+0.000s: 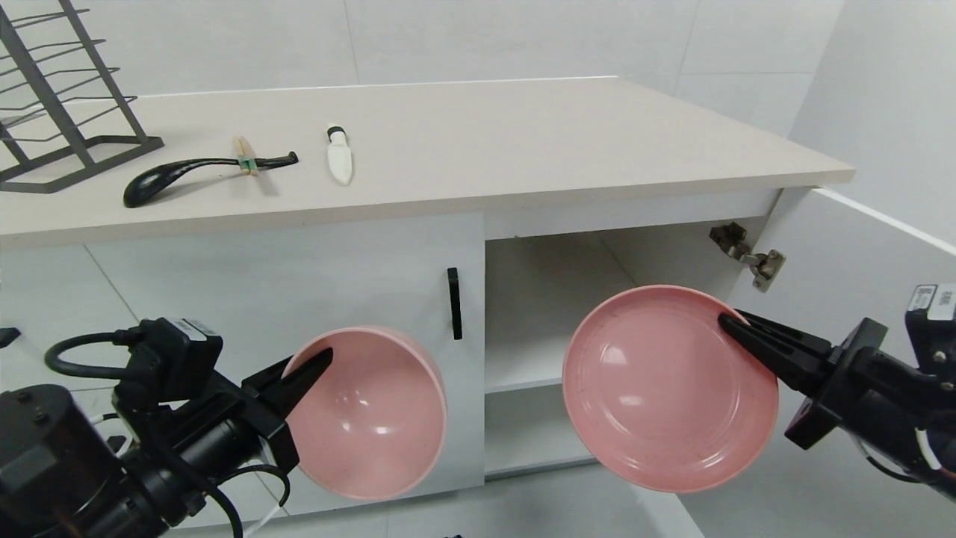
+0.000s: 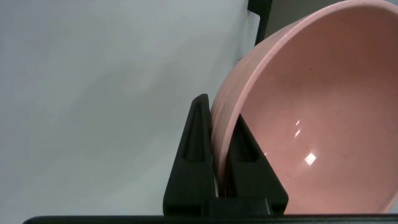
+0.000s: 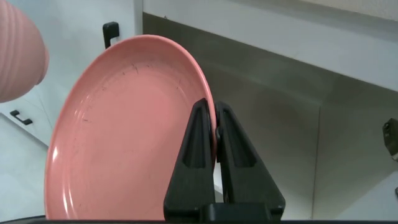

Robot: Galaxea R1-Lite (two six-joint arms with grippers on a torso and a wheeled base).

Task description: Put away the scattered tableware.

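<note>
One deep glossy pink bowl, rim clamped by left gripper, one shallow scuffed pink plate, rim clamped by right gripper, both on edge before white cupboard, one black ladle on countertop

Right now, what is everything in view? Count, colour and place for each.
bowl: one, pink, in the left tool
plate: one, pink, in the right tool
ladle: one, black, on the countertop
chopsticks: one pair, wooden, across the ladle's handle
knife: one, white with black band, beside the ladle
rack: one, dark grey, countertop's left end
cabinet: one, white, left door closed, right door open
left tool: one, black, shut on the bowl's rim
right tool: one, black, shut on the plate's rim
</note>
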